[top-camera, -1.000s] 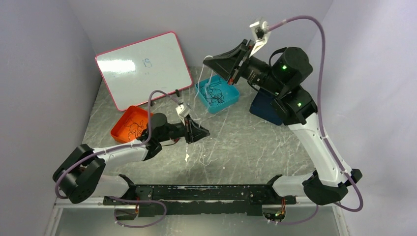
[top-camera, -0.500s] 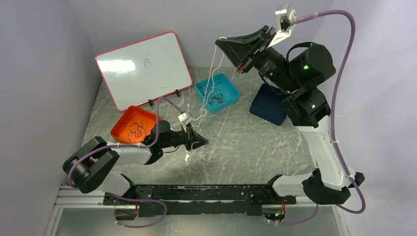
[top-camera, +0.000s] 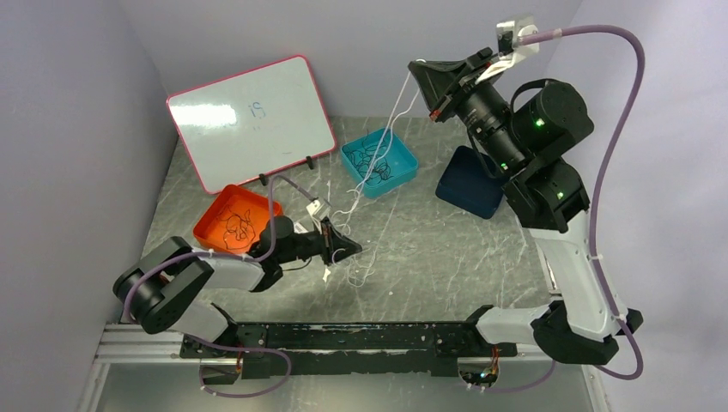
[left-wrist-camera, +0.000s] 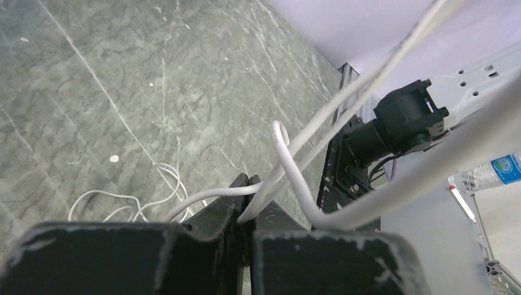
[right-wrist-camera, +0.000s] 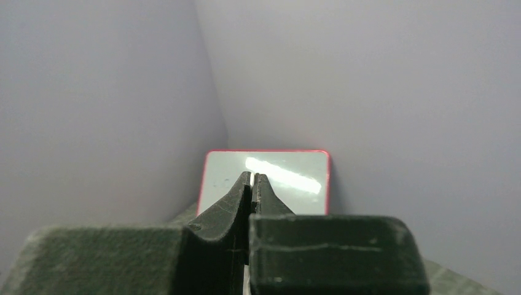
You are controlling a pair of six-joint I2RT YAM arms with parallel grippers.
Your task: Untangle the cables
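Observation:
A white cable (top-camera: 391,116) runs taut from my raised right gripper (top-camera: 414,67) down to my left gripper (top-camera: 358,250), which sits low over the table. Both grippers are shut on it. In the left wrist view my left gripper (left-wrist-camera: 253,182) pinches the white cable (left-wrist-camera: 209,195), and more white strands loop past it and lie coiled on the table (left-wrist-camera: 141,196). In the right wrist view my right gripper (right-wrist-camera: 252,178) is shut with a sliver of white between the jaws. Black cables (top-camera: 371,161) lie in the teal tray (top-camera: 405,174), and dark cables (top-camera: 234,225) in the orange tray (top-camera: 209,227).
A whiteboard with a red frame (top-camera: 251,118) leans against the back wall; it also shows in the right wrist view (right-wrist-camera: 270,178). A dark blue tray (top-camera: 468,182) lies at the right. Walls close in on the left, back and right.
My right gripper has risen and swung to the right, drawing the white cable up and pulling it taut. My left gripper has stayed low and shifted slightly.

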